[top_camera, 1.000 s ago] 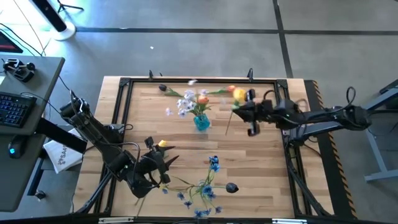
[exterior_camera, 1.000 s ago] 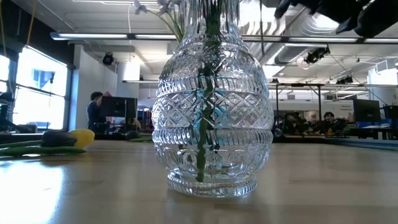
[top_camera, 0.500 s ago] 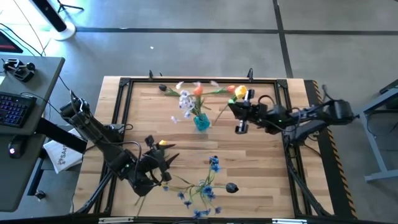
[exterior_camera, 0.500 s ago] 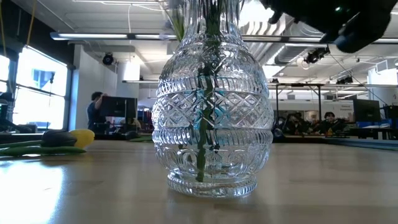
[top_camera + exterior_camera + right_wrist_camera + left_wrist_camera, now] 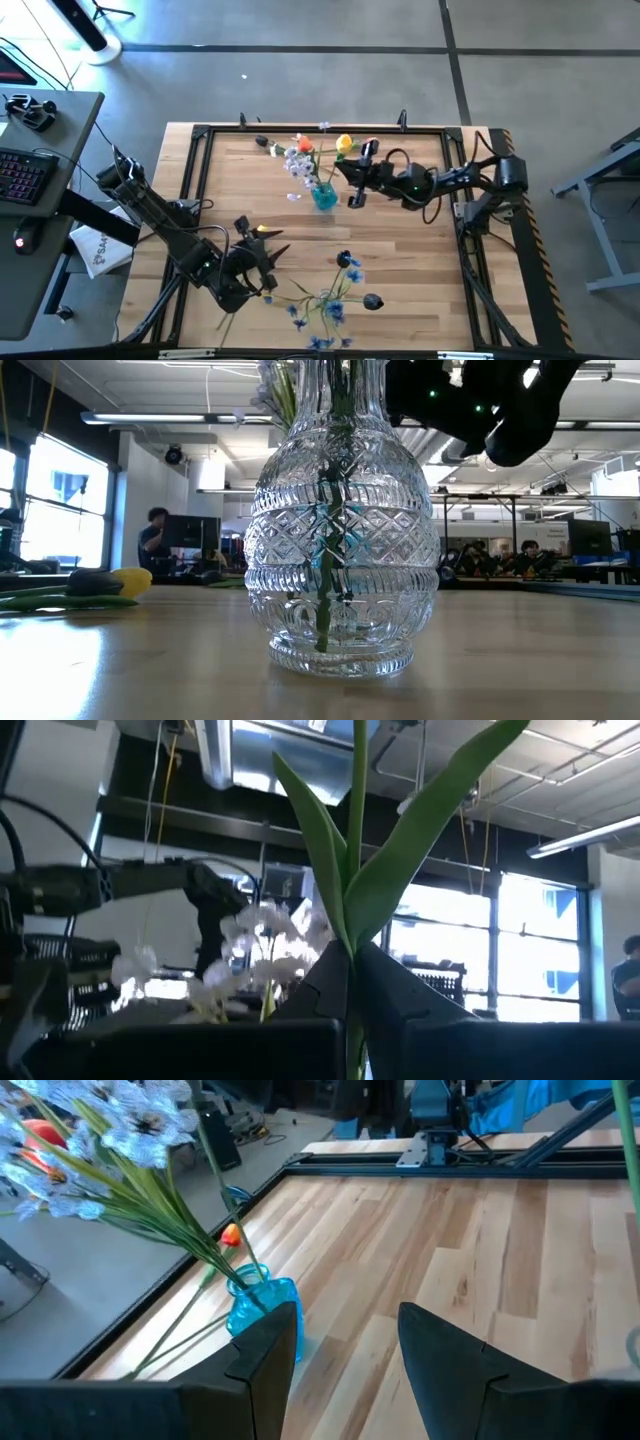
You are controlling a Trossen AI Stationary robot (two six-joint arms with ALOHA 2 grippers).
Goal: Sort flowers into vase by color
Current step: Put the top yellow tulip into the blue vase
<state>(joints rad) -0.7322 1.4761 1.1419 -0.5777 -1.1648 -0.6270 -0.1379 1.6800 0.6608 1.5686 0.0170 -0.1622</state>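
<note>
Yellow tulip [image 5: 344,143] carried to the blue vase [image 5: 324,196]
Right gripper [image 5: 352,172] pinches its thin, bendy, light stem; left gripper [image 5: 262,262] waits part open

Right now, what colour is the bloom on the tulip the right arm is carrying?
Yellow; the tulip bloom shows best in the high view, just beyond the right gripper.

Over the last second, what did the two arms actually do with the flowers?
The right gripper, shut on the yellow tulip, carried it from the table's right side across to the blue vase. The white sprays and orange tulip shifted in that vase. The left gripper stayed near the front, and the blue sprays lay where they were.
</note>
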